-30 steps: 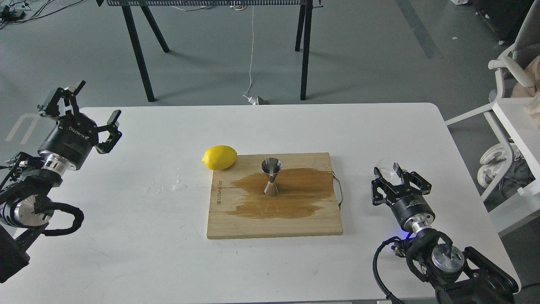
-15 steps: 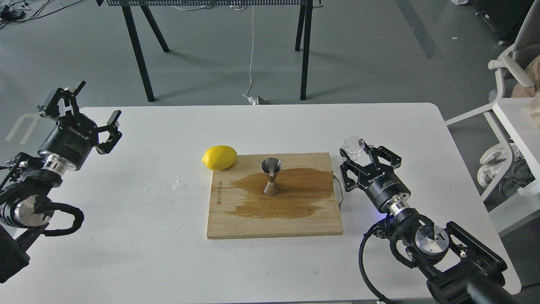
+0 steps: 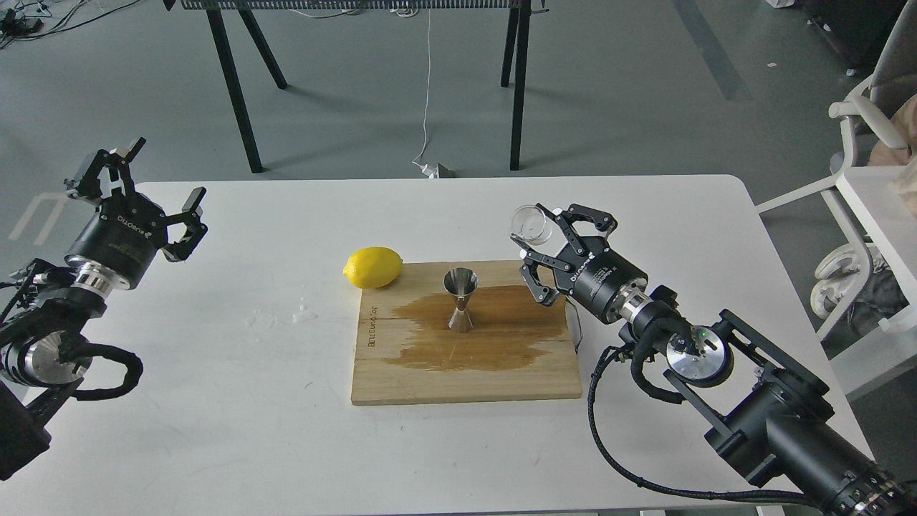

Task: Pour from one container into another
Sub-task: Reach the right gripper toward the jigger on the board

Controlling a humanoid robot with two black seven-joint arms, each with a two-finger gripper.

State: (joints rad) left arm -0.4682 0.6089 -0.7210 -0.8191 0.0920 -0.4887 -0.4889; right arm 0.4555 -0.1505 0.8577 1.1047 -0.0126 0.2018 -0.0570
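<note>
The white counter fills most of what can be seen, its near edge cut off at the bottom. On it lies a wooden board with a wide dark wet stain across its middle; some lettering runs along its left edge, too small to read. The right arm reaches in from the lower right corner, its base out of sight, and its right end effector is closed on the small clear glass cup, held tipped in the air above the board's far right corner. The glass is so transparent that I cannot tell whether anything is in it. The left end effector hangs over the counter's far left edge with its fingers spread wide, gripping nothing. A lemon rests at the board's far left corner, just touching it. The steel jigger stands upright on the stain, well apart from the cup. A few water drops lie left of the board.
</note>
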